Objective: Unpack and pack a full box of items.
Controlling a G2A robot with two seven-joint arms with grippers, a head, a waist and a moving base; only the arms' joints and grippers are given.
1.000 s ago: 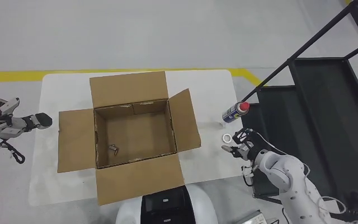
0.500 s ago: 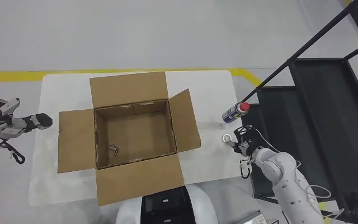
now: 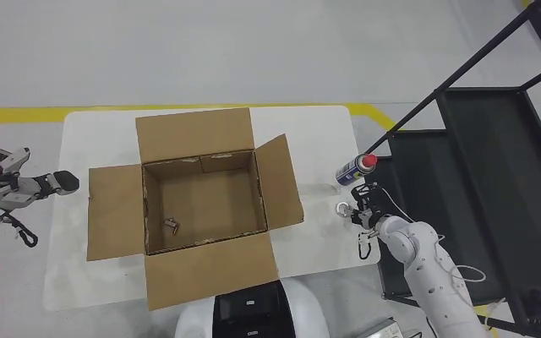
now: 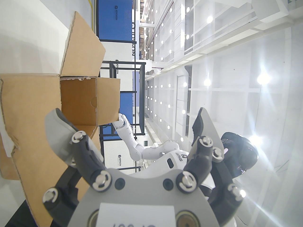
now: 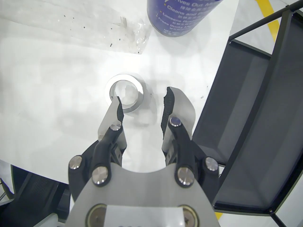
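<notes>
my empty right gripper hangs part open at the right edge of the bench; i'd centre it astride the ring before closing.

Brown cardboard box; blue spray can, red cap; silver ring; white table.

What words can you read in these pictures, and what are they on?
"Stops Squea", cut off: tall blue spray can.
"Drives Out M", cut off: same can.
"Cleans and", cut off: same can.
"Loosens", rest curves away: same can.
Small print between those lines: too small to read.
Blue wall panels: a company name, sideways.
</notes>
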